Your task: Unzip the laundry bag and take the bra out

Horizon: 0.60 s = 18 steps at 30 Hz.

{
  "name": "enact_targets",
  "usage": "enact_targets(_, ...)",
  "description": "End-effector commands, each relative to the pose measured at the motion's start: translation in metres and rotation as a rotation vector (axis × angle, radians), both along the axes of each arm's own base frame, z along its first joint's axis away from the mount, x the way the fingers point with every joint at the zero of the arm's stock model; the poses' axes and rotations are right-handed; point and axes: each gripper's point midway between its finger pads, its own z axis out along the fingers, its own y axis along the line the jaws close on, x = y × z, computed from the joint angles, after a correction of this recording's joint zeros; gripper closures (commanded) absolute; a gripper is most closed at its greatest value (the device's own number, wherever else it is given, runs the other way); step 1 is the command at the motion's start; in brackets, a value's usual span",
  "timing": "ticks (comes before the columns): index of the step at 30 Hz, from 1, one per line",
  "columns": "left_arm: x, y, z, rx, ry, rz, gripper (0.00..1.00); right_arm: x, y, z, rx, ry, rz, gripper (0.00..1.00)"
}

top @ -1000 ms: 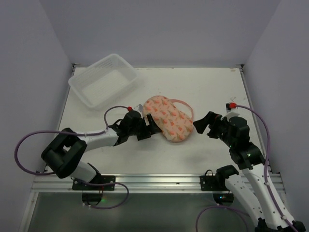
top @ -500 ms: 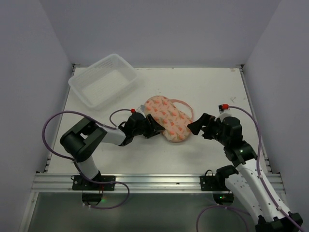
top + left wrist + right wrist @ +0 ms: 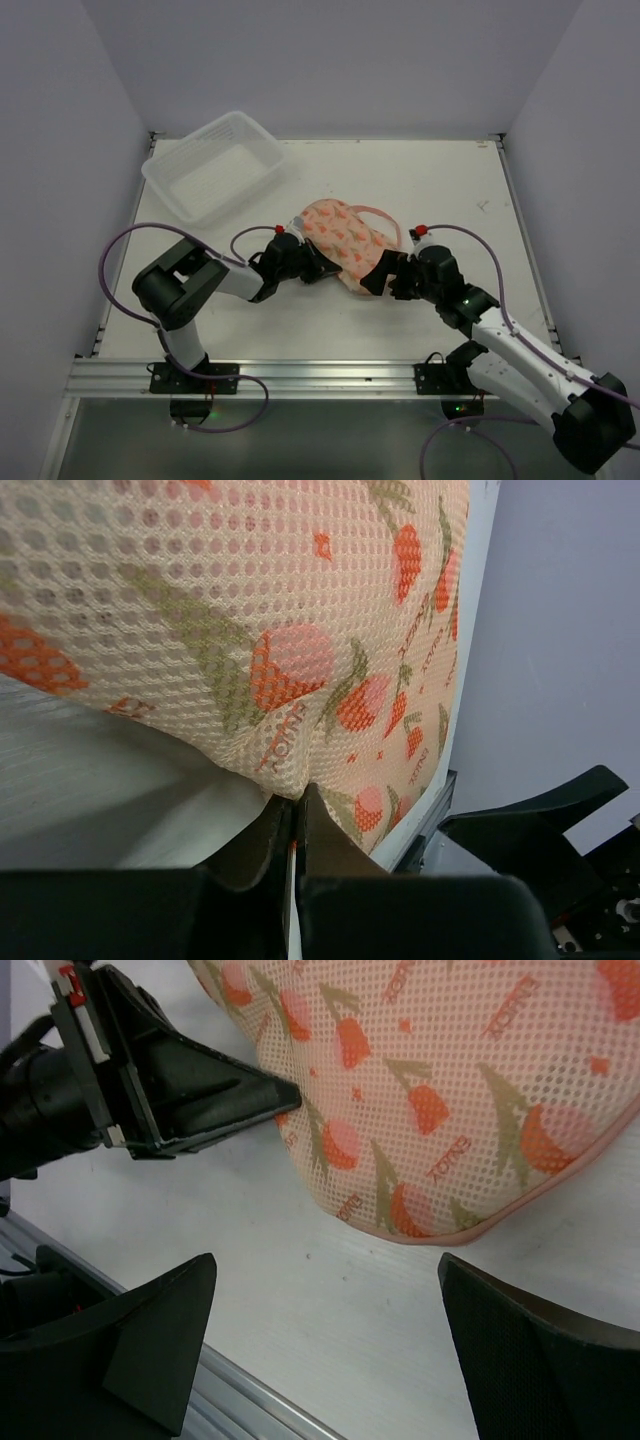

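1. A clear plastic tub (image 3: 215,165) sits at the far left corner of the white tabletop (image 3: 450,180), well apart from everything else. Its pale ribbed floor shows through.
2. The left pincer (image 3: 322,270) lies low on the tabletop. Its fingers (image 3: 330,850) are together, clamped on a thin bit of the laundry bag (image 3: 345,240) at its near left edge.
3. The laundry bag rests in the middle of the tabletop, domed, with its pink edge (image 3: 500,1220) lying flat and a pink loop (image 3: 385,215) on its far right side. What it holds cannot be seen through the mesh.
4. The right pincer (image 3: 385,278) has its fingers (image 3: 150,1340) wide apart, just beside the bag's near right end.
5. Small red capitals sit among the red-and-green prints. In the right wrist view they read "ENJOY" (image 3: 505,1005), repeated several times.
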Motion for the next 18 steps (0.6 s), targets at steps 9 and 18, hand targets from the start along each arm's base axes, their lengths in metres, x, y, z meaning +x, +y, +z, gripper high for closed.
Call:
enact_targets(9, 0.003, -0.01, 0.03, 0.012, 0.121, 0.02, 1.0, 0.0, 0.045, -0.027, -0.081, -0.018, 0.009, 0.33)
enact_targets(18, -0.004, -0.012, 0.036, 0.031, 0.232, 0.014, 1.0, 0.013, 0.054, -0.039, -0.135, -0.055, -0.006, 0.4)
